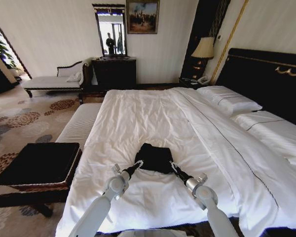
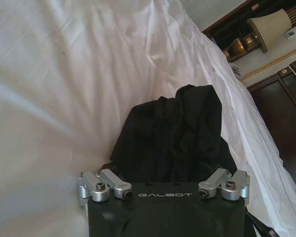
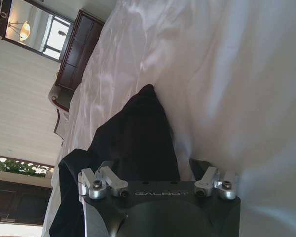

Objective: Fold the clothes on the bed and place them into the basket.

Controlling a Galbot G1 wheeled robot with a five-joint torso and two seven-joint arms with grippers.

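The clothes (image 1: 155, 157), a black T-shirt, lie bunched into a small compact shape on the white bed (image 1: 138, 118), near its foot edge. My left gripper (image 1: 139, 162) sits at the shirt's near left corner and my right gripper (image 1: 172, 165) at its near right corner. In the left wrist view the clothes (image 2: 172, 133) lie just ahead of the left gripper (image 2: 163, 170), whose links are spread wide. In the right wrist view the right gripper (image 3: 153, 165) stands open over the edge of the clothes (image 3: 133, 133). The basket (image 1: 44, 186), black-topped, stands on a low dark wooden bench to the left of the bed.
A long white-cushioned bench (image 1: 81, 123) runs along the bed's left side. Pillows (image 1: 229, 98) and the black headboard (image 1: 271, 79) are at the right. A chaise (image 1: 54, 81), a dark dresser (image 1: 113, 71) and a lamp (image 1: 203, 48) stand by the far wall.
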